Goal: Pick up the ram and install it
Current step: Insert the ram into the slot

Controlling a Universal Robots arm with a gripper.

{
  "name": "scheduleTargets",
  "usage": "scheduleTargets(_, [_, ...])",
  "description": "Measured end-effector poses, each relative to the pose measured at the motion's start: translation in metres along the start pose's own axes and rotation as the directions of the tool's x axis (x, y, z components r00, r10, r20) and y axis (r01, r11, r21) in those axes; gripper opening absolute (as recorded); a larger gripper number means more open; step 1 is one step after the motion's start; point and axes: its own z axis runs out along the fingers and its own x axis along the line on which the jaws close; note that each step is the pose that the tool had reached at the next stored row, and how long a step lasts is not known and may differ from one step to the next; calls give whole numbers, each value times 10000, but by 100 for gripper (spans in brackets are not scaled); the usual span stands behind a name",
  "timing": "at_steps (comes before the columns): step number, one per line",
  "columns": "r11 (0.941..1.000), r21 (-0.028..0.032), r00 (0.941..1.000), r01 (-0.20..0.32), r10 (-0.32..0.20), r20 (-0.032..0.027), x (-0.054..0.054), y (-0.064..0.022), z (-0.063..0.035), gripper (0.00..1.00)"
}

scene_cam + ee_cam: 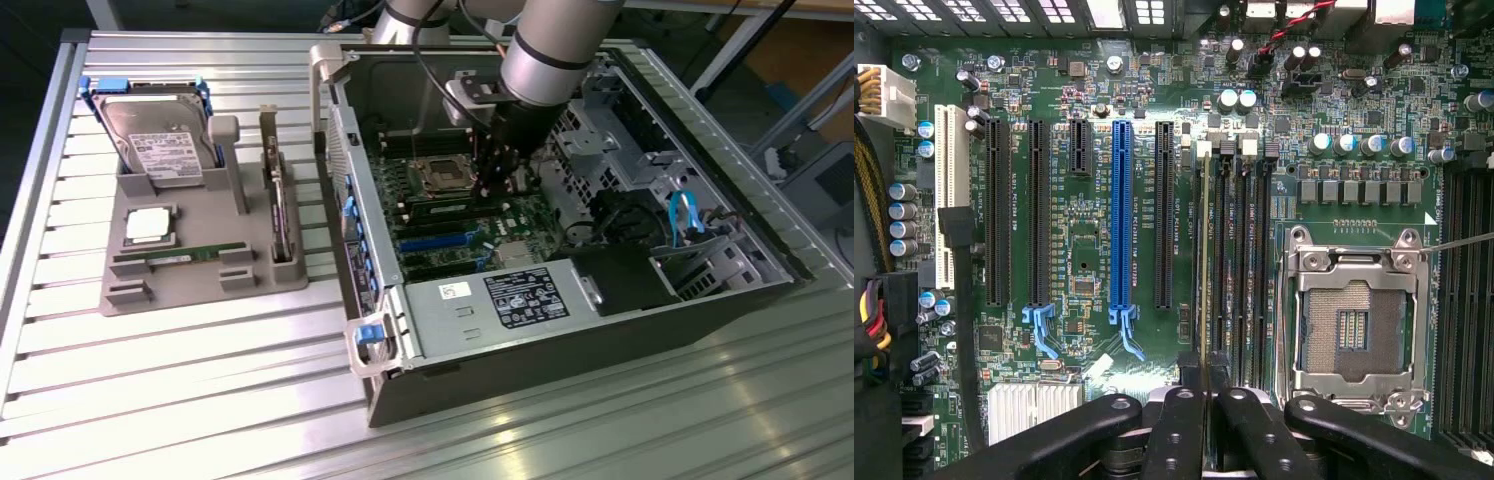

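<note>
My gripper (1201,405) is down inside the open computer case (387,380), just above the motherboard (1084,260). Its fingers are shut on a ram (1200,260), seen edge-on as a thin pale strip. That strip runs in line with the outermost of the black memory slots (1239,260), beside the empty processor socket (1351,330). Whether the stick is seated in the slot I cannot tell. In the exterior view the gripper (502,185) hangs over the slots near the socket. A second green ram (180,257) stands on edge in the grey fixture (200,292).
The fixture, at the exterior view's left, also carries a hard drive (158,140), a silver processor chip (147,225) and an upright card (276,215). The case's raised wall (336,120), power supply (527,297) and blue-cabled drive bay (687,215) hem in the arm. Long expansion slots (1121,215) run parallel to the memory slots.
</note>
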Motion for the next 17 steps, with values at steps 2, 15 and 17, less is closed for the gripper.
scheduleTargets(2, [10000,1,10000,0,0,2,0,0,9,12])
scheduleTargets(15, [10000,0,10000,0,0,0,0,-1,71,12])
scheduleTargets(17, [10000,0,10000,0,0,-1,0,-1,76,12])
